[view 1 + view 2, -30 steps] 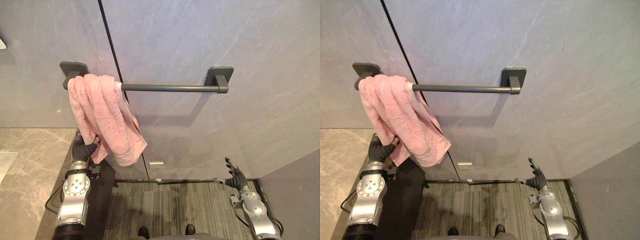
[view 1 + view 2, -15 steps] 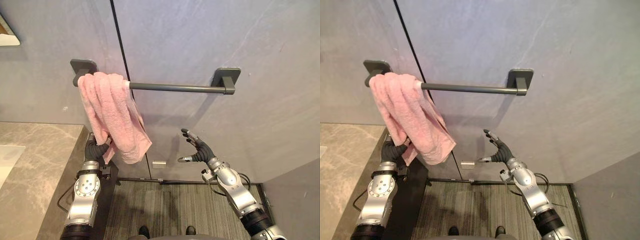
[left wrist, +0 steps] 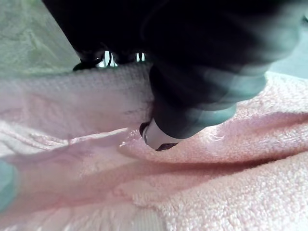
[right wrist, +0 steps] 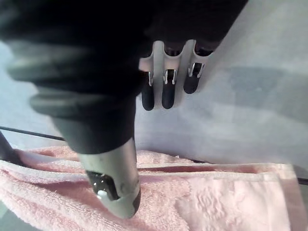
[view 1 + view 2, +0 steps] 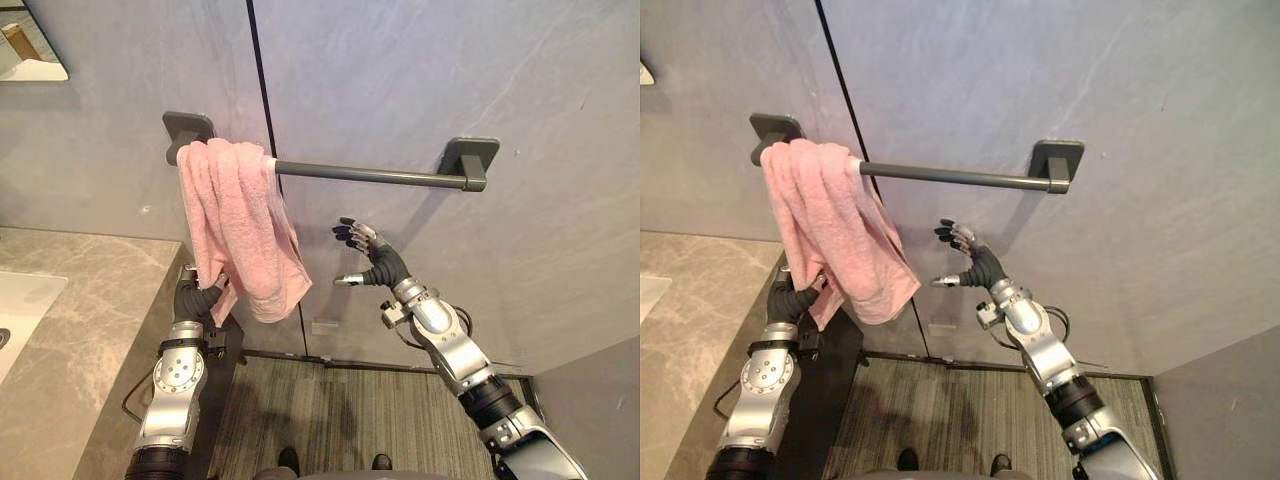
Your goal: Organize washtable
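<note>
— Pink towel (image 5: 240,225): where is it in the left eye view?
— Bunched over the left end of the dark towel rail (image 5: 370,176), upper centre of the frame, and hanging down across the black wall seam (image 5: 262,80). The rail's right stretch is bare metal.
— And the hands?
— The left hand (image 5: 197,297), lower left, has its fingers curled into the towel's lower edge, just beside the front edge of the marble bench (image 5: 70,330). The right hand (image 5: 376,264), at centre, is raised below the rail with its fingers spread wide. It is near the towel's right edge but apart from it.
— What else is around?
— A white basin (image 5: 20,300) at the far left edge, a small metal plate (image 5: 322,327) low on the wall, and striped floor (image 5: 330,410) along the bottom.
— The right eye view?
— The same layout. The rail's right bracket (image 5: 1057,160) sits upper right, and a strip of grey wall (image 5: 915,210) separates the right hand from the towel.
— Left wrist view?
— Towel pile spreads past the hand, and the thumb (image 3: 159,137) is pressed into a fold, clamping the cloth.
— Right wrist view?
— Straight dark-tipped fingers (image 4: 166,91) show against the grey wall. The thumb (image 4: 115,192) lies over the towel, but I cannot tell whether it touches.
</note>
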### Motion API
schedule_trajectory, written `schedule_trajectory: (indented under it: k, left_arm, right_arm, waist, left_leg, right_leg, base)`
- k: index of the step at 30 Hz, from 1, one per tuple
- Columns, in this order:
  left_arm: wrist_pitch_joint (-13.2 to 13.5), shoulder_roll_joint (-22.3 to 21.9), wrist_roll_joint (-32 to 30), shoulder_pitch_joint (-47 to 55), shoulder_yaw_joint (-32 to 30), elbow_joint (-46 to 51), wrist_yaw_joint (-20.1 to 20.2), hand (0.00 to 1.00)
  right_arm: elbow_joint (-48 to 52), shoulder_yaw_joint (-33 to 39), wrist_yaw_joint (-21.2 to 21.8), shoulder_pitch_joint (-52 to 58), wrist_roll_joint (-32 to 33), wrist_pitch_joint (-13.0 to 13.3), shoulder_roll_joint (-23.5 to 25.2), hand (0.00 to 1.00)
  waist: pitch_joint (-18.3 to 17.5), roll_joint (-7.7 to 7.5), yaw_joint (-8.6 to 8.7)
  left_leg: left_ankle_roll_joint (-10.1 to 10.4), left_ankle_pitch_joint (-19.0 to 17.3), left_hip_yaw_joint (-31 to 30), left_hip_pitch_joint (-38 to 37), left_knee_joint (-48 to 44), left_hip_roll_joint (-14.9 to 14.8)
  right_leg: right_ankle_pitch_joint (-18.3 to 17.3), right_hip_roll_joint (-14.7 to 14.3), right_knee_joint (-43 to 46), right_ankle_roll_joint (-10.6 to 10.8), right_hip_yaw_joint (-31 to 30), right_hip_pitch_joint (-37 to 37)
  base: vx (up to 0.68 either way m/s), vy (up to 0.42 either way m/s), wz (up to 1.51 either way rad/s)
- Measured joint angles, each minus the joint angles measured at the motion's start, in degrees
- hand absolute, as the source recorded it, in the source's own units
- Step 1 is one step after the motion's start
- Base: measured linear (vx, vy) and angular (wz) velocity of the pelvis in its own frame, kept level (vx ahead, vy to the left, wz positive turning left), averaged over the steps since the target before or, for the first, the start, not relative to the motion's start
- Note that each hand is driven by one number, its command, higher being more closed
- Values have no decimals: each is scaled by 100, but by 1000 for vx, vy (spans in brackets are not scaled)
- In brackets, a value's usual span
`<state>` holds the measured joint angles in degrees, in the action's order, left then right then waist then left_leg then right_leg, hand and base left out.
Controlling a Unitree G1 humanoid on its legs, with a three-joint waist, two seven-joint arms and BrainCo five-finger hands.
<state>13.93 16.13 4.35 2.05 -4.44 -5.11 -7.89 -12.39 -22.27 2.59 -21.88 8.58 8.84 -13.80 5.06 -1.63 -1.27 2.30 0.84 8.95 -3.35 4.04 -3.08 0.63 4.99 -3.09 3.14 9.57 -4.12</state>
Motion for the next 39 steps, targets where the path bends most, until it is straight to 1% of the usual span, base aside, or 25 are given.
schedule_trajectory:
  k: [2, 5, 11, 14, 16, 18, 19, 26, 29, 33, 39]
  left_arm:
    - [0, 0, 20, -87, 3, -17, -5, 100]
    - [3, 0, 75, -214, 27, -20, -97, 100]
    - [3, 9, 193, -316, 35, -48, -112, 100]
    - [4, 18, 227, -507, 51, -141, -122, 100]
    - [4, 59, 230, -568, 53, -141, -173, 100]
    - [6, 79, 234, -572, 51, -142, -231, 100]
    - [6, 92, 247, -577, 54, -142, -229, 100]
    - [6, 92, 286, -616, 93, -142, -228, 100]
    - [6, 91, 286, -635, 182, -142, -225, 100]
    - [7, 91, 285, -702, 187, -142, -224, 100]
    - [7, 91, 285, -704, 187, -142, -223, 100]
  right_arm:
    - [-20, -76, -23, -130, 44, 2, 24, 0]
    - [-94, -83, -123, -352, 137, 8, 204, 0]
    - [-259, -246, -143, -768, 344, 27, 383, 0]
    - [-281, -339, -143, -909, 481, 31, 479, 0]
    - [-438, -370, -139, -1076, 560, 32, 626, 0]
    - [-438, -448, -165, -1126, 665, 70, 662, 0]
    - [-438, -561, -162, -1196, 675, 72, 666, 100]
    - [-482, -583, -146, -1255, 782, 76, 766, 100]
    - [-710, -740, -136, -1466, 877, 79, 766, 100]
    - [-710, -801, -119, -1507, 942, 80, 774, 100]
    - [-710, -801, -110, -1507, 975, 80, 747, 100]
  waist:
    - [1, -11, -32]
    - [6, -50, -115]
    - [5, -154, -153]
    - [4, -162, -268]
    - [4, -164, -282]
    - [4, -164, -285]
    - [4, -163, -286]
    - [4, -163, -299]
    - [5, -163, -303]
    - [5, -163, -322]
    - [5, -163, -400]
  left_leg:
    - [7, 6, -19, 19, 0, -3]
    - [19, 30, -47, 73, 1, -16]
    - [39, 50, -90, 98, 4, -37]
    - [44, 54, -90, 105, 7, -48]
    - [55, 61, -93, 108, 17, -64]
    - [60, 64, -97, 114, 22, -74]
    - [63, 66, -101, 120, 22, -78]
    - [64, 67, -103, 137, 21, -83]
    - [64, 67, -102, 137, 20, -86]
    - [65, 66, -95, 135, 20, -89]
    - [67, 64, -56, 100, 20, -92]
  right_leg:
    - [0, -4, -1, 0, 3, 10]
    - [0, -18, -2, 0, 21, 47]
    - [-3, -36, -5, -6, 50, 47]
    - [-4, -46, -5, -9, 48, 53]
    - [-8, -62, -6, -14, 51, 57]
    - [-8, -73, -15, -15, 51, 58]
    - [-8, -78, -19, -15, 51, 60]
    - [-8, -85, -40, -15, 53, 60]
    - [-7, -87, -40, -16, 50, 60]
    - [-7, -88, -42, -16, 43, 59]
    - [-6, -90, -42, -17, -1, 47]
  base:
    - [-18, -13, 4]
    - [-23, -18, 5]
    - [-27, -14, 4]
    - [-11, -4, 0]
    - [0, 0, 0]
    - [0, 0, 0]
    - [0, 0, 0]
    - [0, 0, 0]
    - [0, 0, 0]
    - [0, 0, 0]
    - [0, 0, -2]
